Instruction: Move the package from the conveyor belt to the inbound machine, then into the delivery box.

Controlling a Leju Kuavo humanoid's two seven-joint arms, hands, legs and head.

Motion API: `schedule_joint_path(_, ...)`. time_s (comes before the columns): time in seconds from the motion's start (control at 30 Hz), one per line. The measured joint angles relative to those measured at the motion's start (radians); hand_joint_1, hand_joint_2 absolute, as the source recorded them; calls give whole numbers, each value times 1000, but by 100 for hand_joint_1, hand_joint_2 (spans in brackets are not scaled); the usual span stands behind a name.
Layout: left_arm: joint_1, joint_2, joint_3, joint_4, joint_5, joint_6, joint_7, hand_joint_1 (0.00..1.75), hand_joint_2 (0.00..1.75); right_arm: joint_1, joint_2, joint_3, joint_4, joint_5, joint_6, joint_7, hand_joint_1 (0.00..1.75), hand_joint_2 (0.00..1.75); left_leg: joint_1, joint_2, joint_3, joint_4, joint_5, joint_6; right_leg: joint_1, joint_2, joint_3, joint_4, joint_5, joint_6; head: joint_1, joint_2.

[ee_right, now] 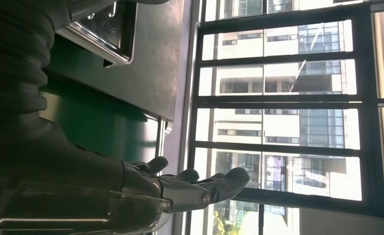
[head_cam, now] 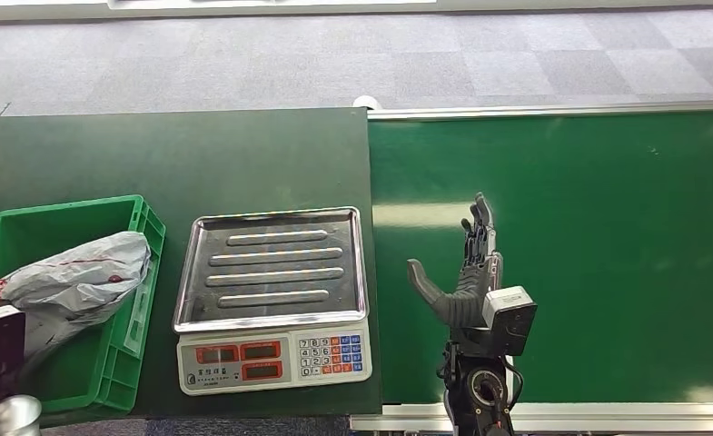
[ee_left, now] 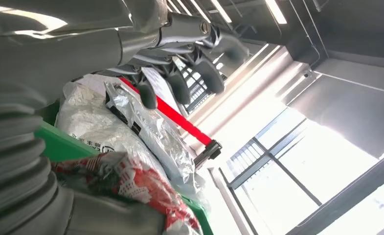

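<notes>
Dark green bench (head_cam: 243, 154) in front of me, butted against the brighter green belt (head_cam: 607, 227) on my right; a metal rail runs along the belt's far and near edges. On the bench: a scale (head_cam: 272, 295) with a ribbed steel pan and keypad, just beside the belt, and a green crate (head_cam: 130, 350) at my left, close to the scale.

Bg stuff: grey carpet tile floor (head_cam: 334, 64) runs across the far side, w/ a dark green table (head_cam: 153, 154) in front of it. Right wrist cam catches big windows (ee_right: 278, 98) w/ dark frames, tall buildings (ee_right: 322, 73) outside. Left wrist cam has ceiling light strips (ee_left: 278, 12) and a red bar (ee_left: 180, 120).
</notes>
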Motion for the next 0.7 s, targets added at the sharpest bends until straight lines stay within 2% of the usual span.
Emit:
schedule_joint_path(0.27,8,-2,2,-17,124,-101,-27,0,175,0,-1,0,2,-1,-1,0,0,175,0,-1,0,0,0,0,0,-2,1,0,0,0,0,0)
schedule_joint_path(0.33,13,-4,2,-29,205,-180,-59,0,175,0,-2,0,3,-2,-1,0,0,175,0,-1,0,0,0,0,0,-3,1,0,0,0,0,0)
schedule_joint_path(0.43,47,-28,-7,-100,397,-391,-140,0,175,-2,-4,-1,7,-2,-1,0,0,175,0,0,0,0,0,0,0,-2,1,0,0,0,0,0)
schedule_joint_path(0.47,68,-42,-20,-150,430,-435,-160,0,175,-2,-5,-1,9,-3,-2,0,0,175,0,1,0,0,0,0,0,-1,0,0,0,0,0,0)
schedule_joint_path(0.5,93,-55,-44,-212,435,-441,-171,0,175,-3,-6,-2,12,-3,-2,0,0,175,0,1,0,1,0,0,0,0,0,0,0,0,0,0)
schedule_joint_path(0.57,148,-72,-136,-345,383,-345,-177,0,175,-3,-7,-5,18,-1,-4,2,0,175,-1,2,0,1,0,0,-1,0,-1,0,0,0,0,0)
schedule_joint_path(0.67,240,-72,-367,-494,276,-125,-178,0,175,-5,-10,-10,32,11,-3,5,0,175,-1,0,0,1,-1,1,-2,0,-1,-1,0,1,0,0)
schedule_joint_path(0.7,255,-70,-410,-512,261,-94,-178,0,175,-5,-11,-11,35,14,-2,5,0,175,-1,0,-1,1,-1,1,-2,0,-1,-1,0,1,0,0)
